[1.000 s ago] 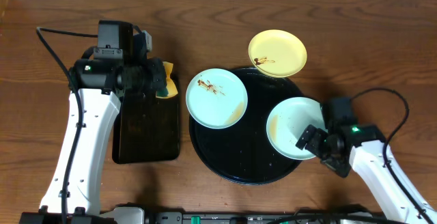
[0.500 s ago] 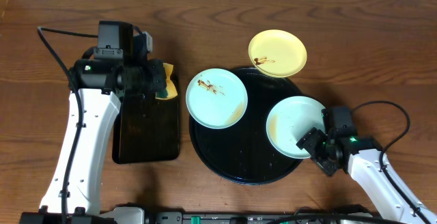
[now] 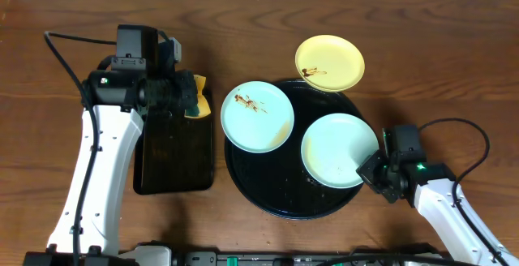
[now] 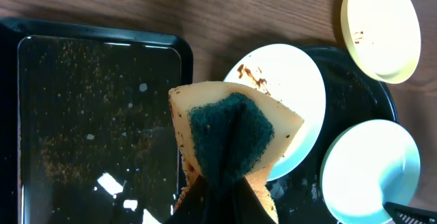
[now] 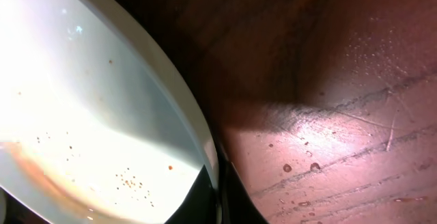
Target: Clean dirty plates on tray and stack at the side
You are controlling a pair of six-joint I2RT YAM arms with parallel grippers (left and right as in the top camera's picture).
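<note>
Tray point(image 3: 272, 186): round, black and glossy, centre frame on the worktop point(image 3: 422, 47).
Right hand point(image 3: 367, 171): down at lower right, fingers pinched together on the rim of the right mint plate point(image 3: 332, 148); the wrist view shows that rim running straight into the dark fingers.
Right mint plate: lying on the tray's right half, with fine brown specks inside.
Left mint plate point(image 3: 257, 116): overhanging the tray's upper-left rim, brown smear near its top.
Yellow plate point(image 3: 328, 62): at the tray's top edge, partly over the rim, smear at its lower left.
Left hand point(image 3: 188, 96): upper left, clamped on a yellow-and-green sponge point(image 4: 232, 135), over the top end of the rectangular tray point(image 3: 174, 156).
</note>
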